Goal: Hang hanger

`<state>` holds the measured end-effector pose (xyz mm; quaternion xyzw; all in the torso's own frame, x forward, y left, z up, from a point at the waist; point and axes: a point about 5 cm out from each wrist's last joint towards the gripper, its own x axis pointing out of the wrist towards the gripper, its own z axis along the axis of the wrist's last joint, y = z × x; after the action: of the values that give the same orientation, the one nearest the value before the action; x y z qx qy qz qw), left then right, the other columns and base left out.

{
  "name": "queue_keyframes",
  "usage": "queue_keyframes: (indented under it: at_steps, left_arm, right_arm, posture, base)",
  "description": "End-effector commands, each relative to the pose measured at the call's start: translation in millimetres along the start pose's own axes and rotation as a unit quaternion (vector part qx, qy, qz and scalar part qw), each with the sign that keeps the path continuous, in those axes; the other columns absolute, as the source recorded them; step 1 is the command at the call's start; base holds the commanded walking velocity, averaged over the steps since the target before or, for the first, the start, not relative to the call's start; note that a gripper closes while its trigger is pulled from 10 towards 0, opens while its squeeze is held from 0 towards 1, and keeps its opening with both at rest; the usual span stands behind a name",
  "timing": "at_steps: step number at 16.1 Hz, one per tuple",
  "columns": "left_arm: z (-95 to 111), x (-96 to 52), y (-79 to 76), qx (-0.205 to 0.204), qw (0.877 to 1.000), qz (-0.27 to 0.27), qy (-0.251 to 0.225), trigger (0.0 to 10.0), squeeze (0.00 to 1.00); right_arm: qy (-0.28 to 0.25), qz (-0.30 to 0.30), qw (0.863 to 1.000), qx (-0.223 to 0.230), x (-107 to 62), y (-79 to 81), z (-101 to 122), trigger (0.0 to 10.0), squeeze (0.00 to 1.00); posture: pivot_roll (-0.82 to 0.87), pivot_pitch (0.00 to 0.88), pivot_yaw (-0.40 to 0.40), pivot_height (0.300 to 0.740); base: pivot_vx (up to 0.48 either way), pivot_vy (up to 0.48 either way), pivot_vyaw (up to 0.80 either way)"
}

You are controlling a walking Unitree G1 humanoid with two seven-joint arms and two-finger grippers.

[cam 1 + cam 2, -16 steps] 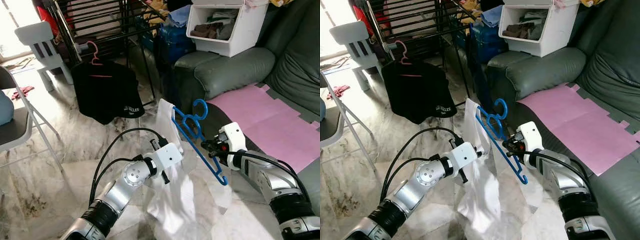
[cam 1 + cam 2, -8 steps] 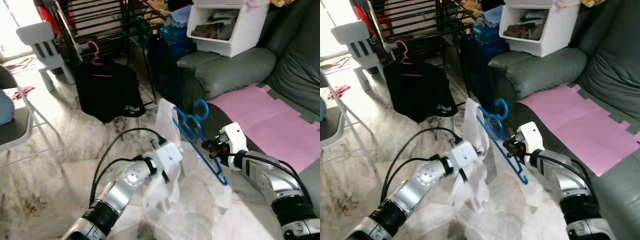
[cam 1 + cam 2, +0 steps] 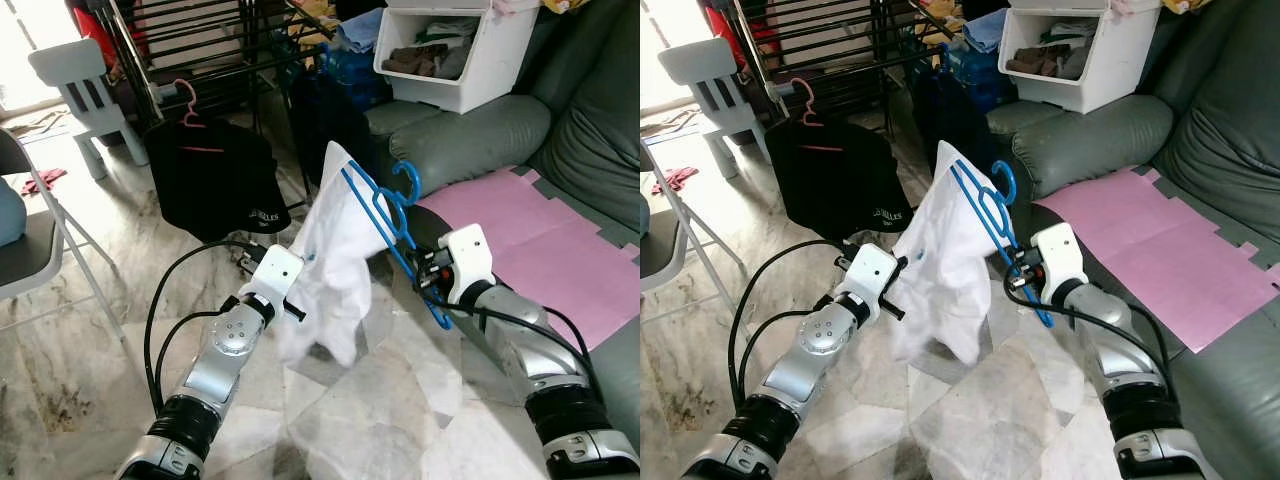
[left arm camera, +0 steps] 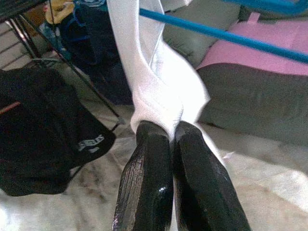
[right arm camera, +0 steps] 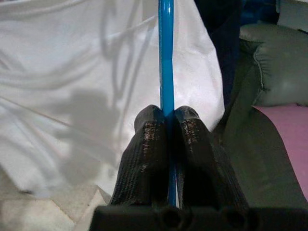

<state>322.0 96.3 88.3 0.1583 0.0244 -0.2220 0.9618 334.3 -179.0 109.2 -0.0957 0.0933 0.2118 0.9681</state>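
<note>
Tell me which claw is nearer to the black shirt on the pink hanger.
Left. The left claw, pinching the white garment, is just beside the black shirt; the right claw holds the blue hanger farther off.

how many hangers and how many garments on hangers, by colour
blue hanger: 1, held in the right gripper
pink hanger: 1, on the drying rack
white garment: 1, draped on the blue hanger, pinched by the left gripper
black garment: 1, on the pink hanger
total: 2 hangers, 2 garments, 4 things
</note>
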Motion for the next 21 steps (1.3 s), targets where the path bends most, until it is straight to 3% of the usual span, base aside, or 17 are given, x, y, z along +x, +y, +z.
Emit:
queue_keyframes:
  at_steps: [1,2,3,5,8,12,13,14,15,16,18,19,21]
  left_arm:
    - [-1.3,-4.7,-2.1,-0.022,1.0,-0.013,-0.009,10.0,0.84]
    - [-2.4,-7.3,-8.5,-0.035,0.999,-0.038,-0.013,10.0,1.0]
    - [-0.1,-12.9,-21.7,-0.041,0.995,-0.088,-0.031,10.0,1.0]
    - [2.2,-18.1,-32.0,-0.028,0.991,-0.126,-0.044,10.0,1.0]
    - [4.9,-20.9,-35.4,-0.021,0.989,-0.138,-0.053,10.0,1.0]
    - [11.5,-20.7,-32.4,-0.026,0.989,-0.131,-0.069,10.0,1.0]
    - [13.2,-21.1,-29.2,-0.024,0.989,-0.125,-0.074,10.0,1.0]
    - [16.5,-20.3,-16.0,-0.016,0.991,-0.099,-0.087,10.0,1.0]
    - [17.0,-20.2,-13.9,-0.015,0.991,-0.095,-0.089,10.0,1.0]
    - [17.7,-18.0,3.0,-0.001,0.994,-0.061,-0.087,10.0,1.0]
    - [18.2,-15.2,17.1,0.006,0.996,-0.028,-0.084,10.0,1.0]
    - [21.0,-9.5,35.1,-0.018,0.996,0.029,-0.082,10.0,1.0]
    - [22.1,-4.9,44.0,-0.053,0.993,0.064,-0.081,10.0,1.0]
  right_arm:
    - [-0.037,-0.006,0.999,-0.012,6.9,-0.4,16.7,10.0,0.0]
    - [-0.04,-0.005,0.999,-0.012,8.7,0.7,17.7,10.0,0.0]
    - [-0.042,-0.004,0.999,-0.013,12.4,3.9,18.3,10.0,0.0]
    - [-0.042,-0.003,0.999,-0.009,16.6,7.8,17.3,10.0,0.0]
    - [-0.038,-0.006,0.999,0.002,23.6,10.9,16.2,10.0,0.0]
    - [-0.086,0.003,0.996,0.006,22.4,8.6,28.1,10.0,0.0]
    - [-0.094,0.015,0.995,-0.01,19.4,9.9,27.5,10.0,0.0]
    - [-0.098,0.04,0.994,-0.027,10.8,9.6,21.0,10.0,0.0]
    - [-0.098,0.043,0.994,-0.031,9.4,9.4,19.9,10.0,0.0]
    - [-0.094,0.064,0.993,-0.036,-1.5,5.4,12.9,10.0,0.0]
    - [-0.098,0.089,0.991,-0.028,-11.5,4.5,10.4,10.0,0.0]
    - [-0.095,0.135,0.985,-0.042,-24.9,11.3,7.2,10.0,0.0]
    - [-0.093,0.172,0.979,-0.052,-34.3,19.4,6.4,10.0,0.0]
  posture:
    - [-0.17,0.0,0.041,0.74]
    - [-0.17,0.0,0.039,0.74]
    - [-0.17,0.0,0.036,0.74]
    - [-0.16,0.0,0.032,0.74]
    - [-0.16,0.0,0.026,0.74]
    - [-0.16,0.0,0.024,0.74]
    - [-0.16,0.0,0.024,0.74]
    - [-0.16,0.0,0.027,0.74]
    - [-0.16,0.0,0.027,0.74]
    - [-0.16,0.0,0.031,0.74]
    - [-0.16,0.0,0.033,0.74]
    - [-0.17,0.0,0.039,0.74]
    - [-0.18,0.0,0.045,0.74]
  base:
    - [0.0,0.0,0.0]
    - [0.0,0.0,0.0]
    - [0.0,0.0,0.0]
    - [0.0,0.0,0.0]
    - [0.0,0.0,0.0]
    - [0.0,0.0,0.0]
    - [0.0,0.0,0.0]
    - [0.0,0.0,0.0]
    - [0.0,0.0,0.0]
    - [0.0,0.0,0.0]
    - [0.0,0.0,0.0]
    - [0.0,0.0,0.0]
    - [0.0,0.0,0.0]
